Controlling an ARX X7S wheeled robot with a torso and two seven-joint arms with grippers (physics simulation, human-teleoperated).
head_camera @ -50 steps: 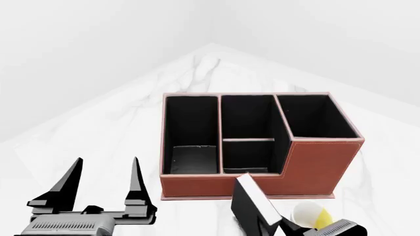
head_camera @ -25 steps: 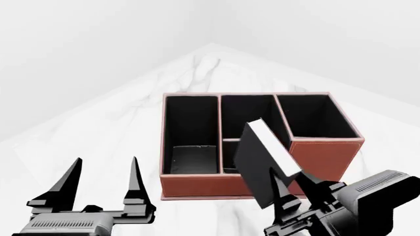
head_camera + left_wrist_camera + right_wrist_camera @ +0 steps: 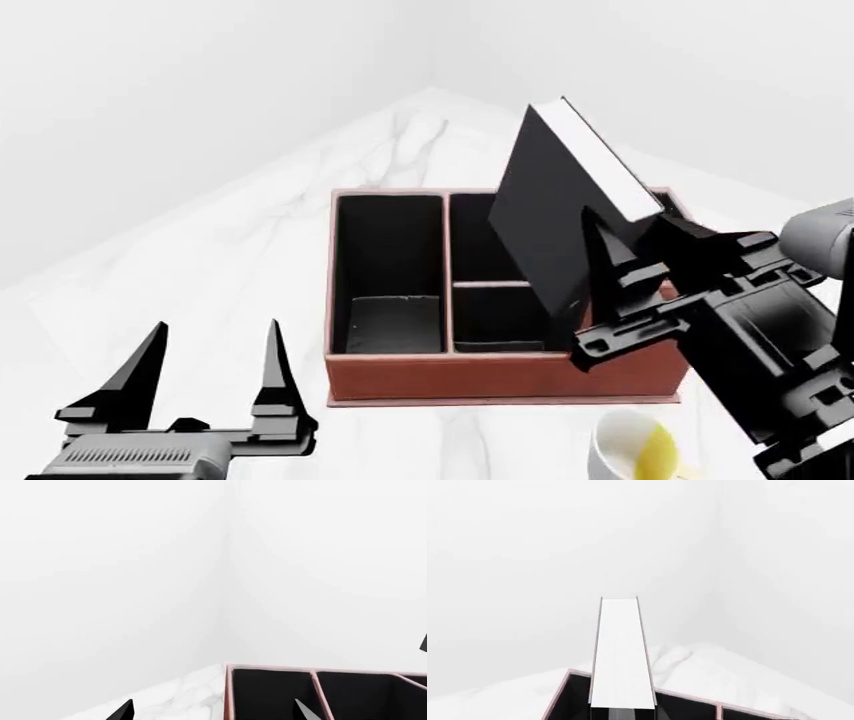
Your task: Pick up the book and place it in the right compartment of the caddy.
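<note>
Two grippers are seen: at seven o'clock the left gripper (image 3: 214, 385) is held idle, fingers spread wide. At three o'clock the right gripper (image 3: 627, 275) is clamped on the book (image 3: 561, 205), tilted above the caddy (image 3: 501, 375). Levelling is advised before lowering into the right compartment (image 3: 667, 225).

Head cam high; wrists low, caddy (image 3: 507, 375) shared

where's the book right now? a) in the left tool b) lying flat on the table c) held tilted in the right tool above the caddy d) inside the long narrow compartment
c: the right tool grips the book, tilted in the air over the caddy.
</note>
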